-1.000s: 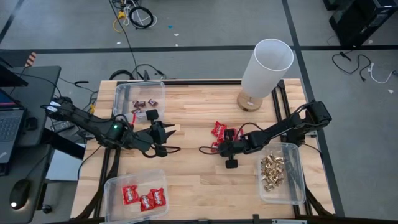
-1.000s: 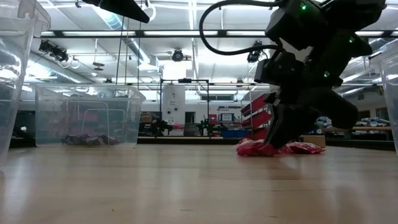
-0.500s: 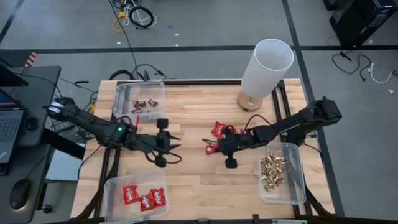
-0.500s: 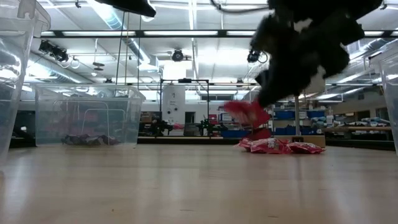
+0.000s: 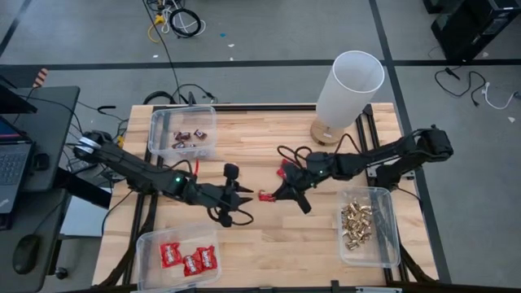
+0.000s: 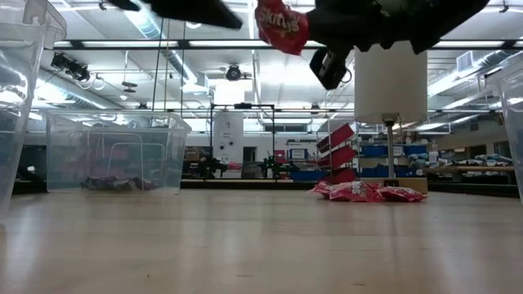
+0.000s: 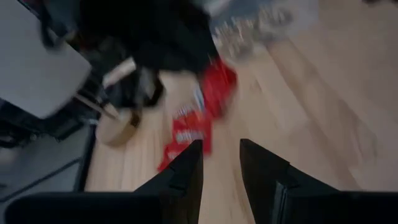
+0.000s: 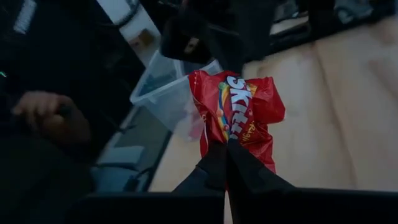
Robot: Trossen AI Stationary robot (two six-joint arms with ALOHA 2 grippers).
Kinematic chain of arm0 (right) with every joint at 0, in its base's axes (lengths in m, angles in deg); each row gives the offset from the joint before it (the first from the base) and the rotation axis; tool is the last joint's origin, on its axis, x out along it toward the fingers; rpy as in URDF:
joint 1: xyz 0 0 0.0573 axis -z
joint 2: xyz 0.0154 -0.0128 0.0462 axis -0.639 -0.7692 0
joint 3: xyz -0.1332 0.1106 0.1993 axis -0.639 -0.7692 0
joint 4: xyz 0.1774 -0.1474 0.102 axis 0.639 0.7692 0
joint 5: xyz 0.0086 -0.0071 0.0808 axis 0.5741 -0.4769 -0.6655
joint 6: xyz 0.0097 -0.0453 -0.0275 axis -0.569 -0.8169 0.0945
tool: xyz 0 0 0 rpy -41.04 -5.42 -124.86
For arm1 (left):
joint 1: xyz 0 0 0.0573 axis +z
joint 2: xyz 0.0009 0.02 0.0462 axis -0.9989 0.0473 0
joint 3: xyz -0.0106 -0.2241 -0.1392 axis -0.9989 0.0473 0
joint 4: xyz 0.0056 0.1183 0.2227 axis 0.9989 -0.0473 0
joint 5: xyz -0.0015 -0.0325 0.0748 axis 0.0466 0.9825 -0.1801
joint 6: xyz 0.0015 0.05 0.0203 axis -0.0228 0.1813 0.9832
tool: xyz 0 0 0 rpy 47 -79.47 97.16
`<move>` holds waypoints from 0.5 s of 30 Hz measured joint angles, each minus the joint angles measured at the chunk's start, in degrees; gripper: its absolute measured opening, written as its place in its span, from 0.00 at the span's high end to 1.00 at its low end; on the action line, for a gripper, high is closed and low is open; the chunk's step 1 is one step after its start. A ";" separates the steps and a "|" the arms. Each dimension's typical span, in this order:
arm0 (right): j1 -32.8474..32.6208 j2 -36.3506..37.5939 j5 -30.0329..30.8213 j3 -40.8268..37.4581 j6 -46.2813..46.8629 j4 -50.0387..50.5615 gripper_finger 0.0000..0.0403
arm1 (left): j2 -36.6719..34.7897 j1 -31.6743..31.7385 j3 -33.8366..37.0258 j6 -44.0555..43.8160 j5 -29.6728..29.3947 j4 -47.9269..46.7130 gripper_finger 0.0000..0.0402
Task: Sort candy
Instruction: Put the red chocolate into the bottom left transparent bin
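the candy is spread over the desk [image 5: 269, 244] and three clear bins. one red packet [image 5: 266, 196] hangs in the air above the middle of the desk, pinched by its edge in the right pincer [image 5: 277, 195], whose fingers are clamped together on it; the right wrist view shows the packet [image 8: 239, 115] crumpled and upright just past the fingertips [image 8: 217, 168], and the low view shows it [image 6: 282, 24] well clear of the wood. a few more red packets [image 5: 286, 170] lie in a small heap on the desk just behind the right arm, near the base of a white lamp [image 5: 346, 94]; the low view shows that heap [image 6: 364, 192] resting flat on the boards.

the left pincer [image 5: 244, 199] hovers just beside the held packet, pointing toward it, its two fingers [image 7: 180, 180] standing a little apart with nothing between them. in the left wrist view the red packets [image 7: 199, 115] show blurred beyond those fingers.

the bin at the near left corner [image 5: 146, 244] holds three red packets [image 5: 189, 259]. the bin at the far left [image 5: 156, 122] holds a few dark mini bars [image 5: 189, 138]. the bin at the right edge [image 5: 387, 236] holds a pile of gold-foil pieces [image 5: 356, 224]. a laptop [image 5: 12, 163] sits on a side table to the left of the desk, and a person's hand [image 8: 43, 115] shows dimly in the right wrist view beyond the desk's edge.
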 joint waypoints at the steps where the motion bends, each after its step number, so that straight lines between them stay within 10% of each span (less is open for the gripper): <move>1: 0.44 -0.65 -1.42 0.00 1.27 -0.89 1.00 | 0.30 0.20 0.00 0.40 -0.06 1.80 0.73; 15: 2.97 -3.13 -7.93 0.00 3.50 -8.65 1.00 | 0.45 0.93 0.00 2.81 3.51 4.31 0.73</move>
